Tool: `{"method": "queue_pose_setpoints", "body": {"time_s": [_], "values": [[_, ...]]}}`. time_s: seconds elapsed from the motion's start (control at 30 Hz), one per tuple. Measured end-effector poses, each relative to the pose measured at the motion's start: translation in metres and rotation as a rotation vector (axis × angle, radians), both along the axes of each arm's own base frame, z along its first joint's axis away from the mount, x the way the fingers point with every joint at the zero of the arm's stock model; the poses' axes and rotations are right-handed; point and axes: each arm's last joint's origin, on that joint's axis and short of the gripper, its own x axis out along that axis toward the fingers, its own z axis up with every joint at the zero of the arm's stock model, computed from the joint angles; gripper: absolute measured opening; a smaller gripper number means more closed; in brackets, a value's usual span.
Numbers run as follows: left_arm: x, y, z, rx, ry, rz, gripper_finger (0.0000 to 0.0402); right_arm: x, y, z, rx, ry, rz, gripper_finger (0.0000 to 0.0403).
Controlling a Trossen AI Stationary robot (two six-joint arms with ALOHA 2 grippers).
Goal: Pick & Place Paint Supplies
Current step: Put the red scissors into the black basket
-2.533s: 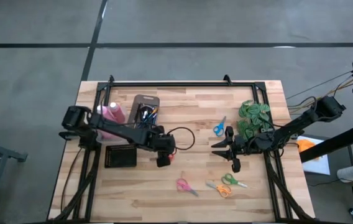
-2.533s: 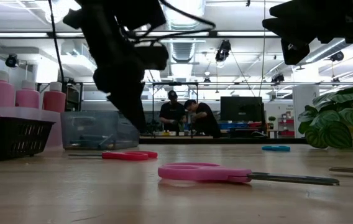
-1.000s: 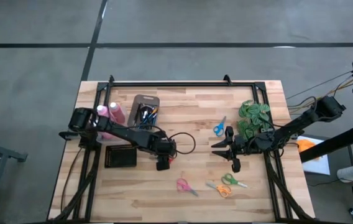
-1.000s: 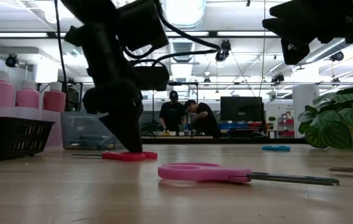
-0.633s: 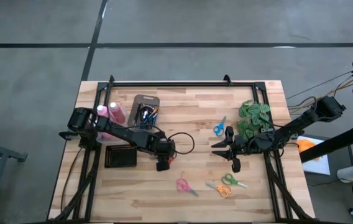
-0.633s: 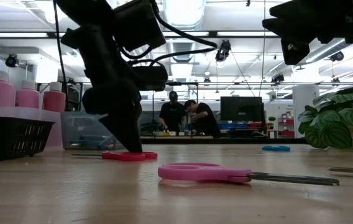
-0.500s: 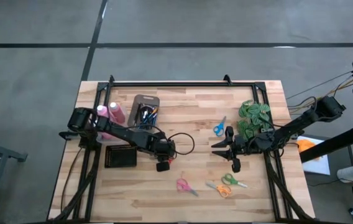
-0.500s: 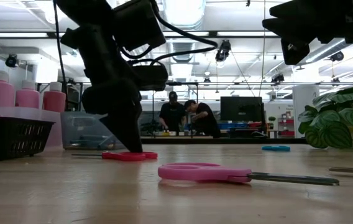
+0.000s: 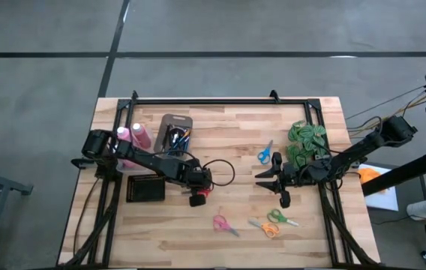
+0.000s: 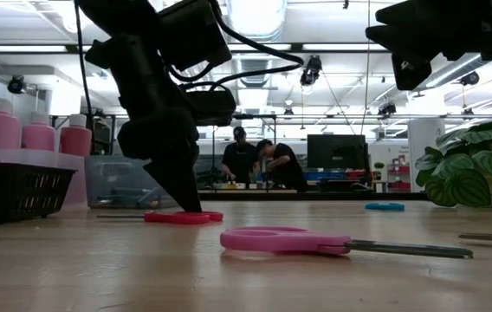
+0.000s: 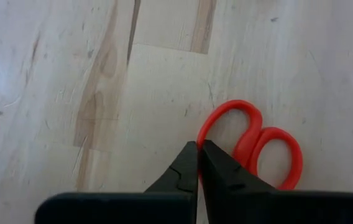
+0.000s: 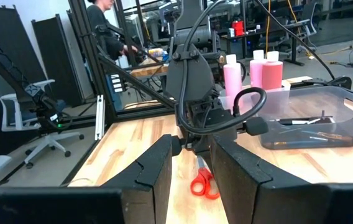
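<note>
My left gripper [image 9: 198, 197] points steeply down at the table's middle. It is shut, with its tips [image 11: 199, 144] at the handle of red scissors [image 11: 251, 146] that lie flat on the wood [image 10: 184, 217]. My right gripper [image 9: 267, 180] hovers level at the right, open with nothing between its fingers [image 12: 192, 155]. The paint supplies stand at the far left. Three pink bottles [image 10: 38, 134] with white caps [image 9: 136, 135] stand beside a clear bin [image 9: 175, 133] that holds thin brushes [image 12: 310, 124]. My left gripper comes from above, slanting, and its shut fingertips stand against the rim of one red handle loop [image 11: 209, 121]. The fingers hide the spot where they meet it, so I cannot tell whether any of the loop is between them. The scissors lie flat on the table.
A black basket [image 9: 145, 187] sits near the bottles. Pink scissors [image 9: 224, 223], orange and green ones [image 9: 273, 221] and blue ones [image 9: 264, 151] lie on the wood. A leafy plant [image 9: 307, 142] stands at the right. People work in the room beyond [image 10: 268, 160].
My left gripper has shut its fingers and come down to the red scissors' handle. The right arm has kept still.
</note>
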Motion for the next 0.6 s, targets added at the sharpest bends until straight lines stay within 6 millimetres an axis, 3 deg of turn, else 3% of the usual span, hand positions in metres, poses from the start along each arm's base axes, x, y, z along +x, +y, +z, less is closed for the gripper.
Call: {"method": "queue_pose_setpoints", "body": {"time_s": [0.23,0.6], "values": [[-0.003,0.000,0.006,-0.013,-0.006,0.023,0.0004,0.000,0.000,0.000,0.000,0.000,0.000,0.0109],[-0.017,0.003,0.052,-0.049,-0.092,0.099,0.0004,0.000,0.000,0.000,0.000,0.000,0.000,0.0109]]}}
